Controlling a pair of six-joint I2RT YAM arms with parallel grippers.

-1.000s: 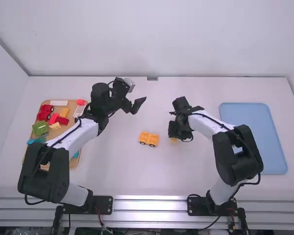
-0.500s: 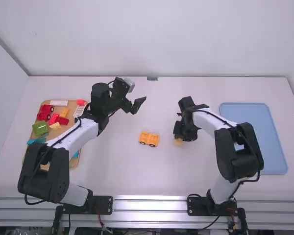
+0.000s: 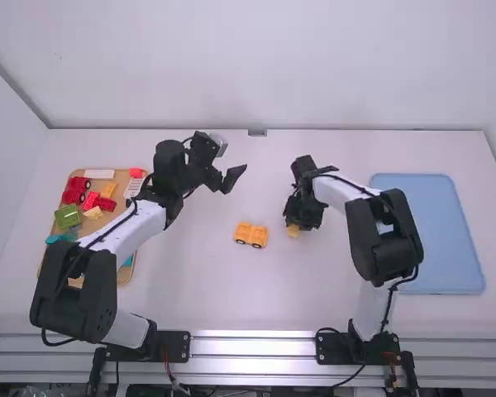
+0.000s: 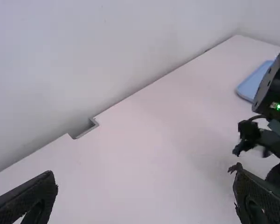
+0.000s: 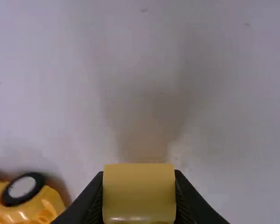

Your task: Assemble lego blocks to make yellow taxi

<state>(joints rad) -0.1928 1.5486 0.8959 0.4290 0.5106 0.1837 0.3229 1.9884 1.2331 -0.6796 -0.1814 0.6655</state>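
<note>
one yellow block (image 5: 139,193), grasped in the fingers of my right gripper (image 3: 295,222), mid-bench. one yellow wheeled piece (image 3: 250,235), on the bench (image 3: 190,277), just left of that block. one left gripper (image 3: 235,155), mine, fingers released, wide apart. one tan tray (image 3: 126,273), mixed blocks, far left. one blue tray (image 3: 434,236), right.

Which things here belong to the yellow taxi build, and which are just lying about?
Taxi job:
yellow wheeled base
yellow block, held in the right pincer

Probably just lying about:
red wheeled base
green block
flat white block
</note>
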